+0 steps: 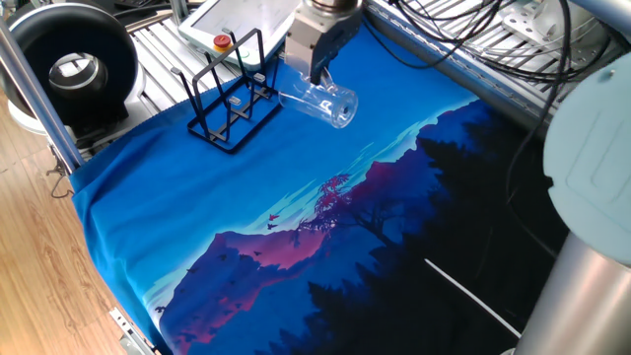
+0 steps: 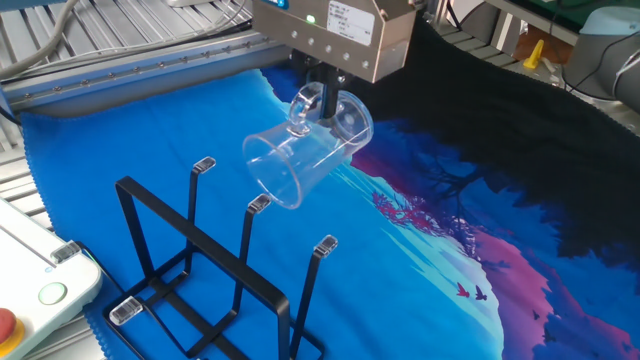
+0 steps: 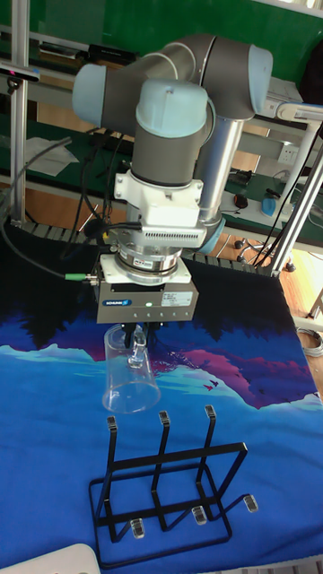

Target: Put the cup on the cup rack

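Gripper (image 2: 322,97) jaws pinch the cup (image 2: 303,157) by its handle, holding it in the air tilted, mouth slanting down toward the rack (image 2: 215,270), just above the middle and far prongs, not yet over one.

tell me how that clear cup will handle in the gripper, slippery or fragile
The cup looks smooth, hard and clear, so probably slippery and perhaps breakable. The gripper pinches only its small handle while it hangs tilted, so it might swing. Set down on its round side, it would likely roll.
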Tool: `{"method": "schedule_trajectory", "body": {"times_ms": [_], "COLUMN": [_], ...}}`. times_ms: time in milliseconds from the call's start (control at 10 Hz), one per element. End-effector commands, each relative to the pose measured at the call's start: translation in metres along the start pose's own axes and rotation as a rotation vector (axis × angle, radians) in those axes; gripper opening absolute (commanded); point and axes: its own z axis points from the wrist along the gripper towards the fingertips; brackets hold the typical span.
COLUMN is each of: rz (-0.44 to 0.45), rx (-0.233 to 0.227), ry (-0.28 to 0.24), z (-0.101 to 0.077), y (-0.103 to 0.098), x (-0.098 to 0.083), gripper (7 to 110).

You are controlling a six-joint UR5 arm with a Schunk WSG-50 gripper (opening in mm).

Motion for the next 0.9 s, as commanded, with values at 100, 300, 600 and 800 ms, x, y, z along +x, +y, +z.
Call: {"method": "schedule_trajectory", "body": {"times_ms": [100, 300, 600, 800], "rz": [-0.030, -0.050, -0.087, -0.118], "rx": [0.005, 0.011, 0.025, 0.018], "ry": [0.023, 0.030, 0.036, 0.037], "z": [-0.002, -0.013, -0.016, -0.010], "y": [-0.008, -0.017, -0.033, -0.046], "x": [-0.003, -0.005, -0.024, -0.035], "gripper": [7, 7, 7, 7]}}
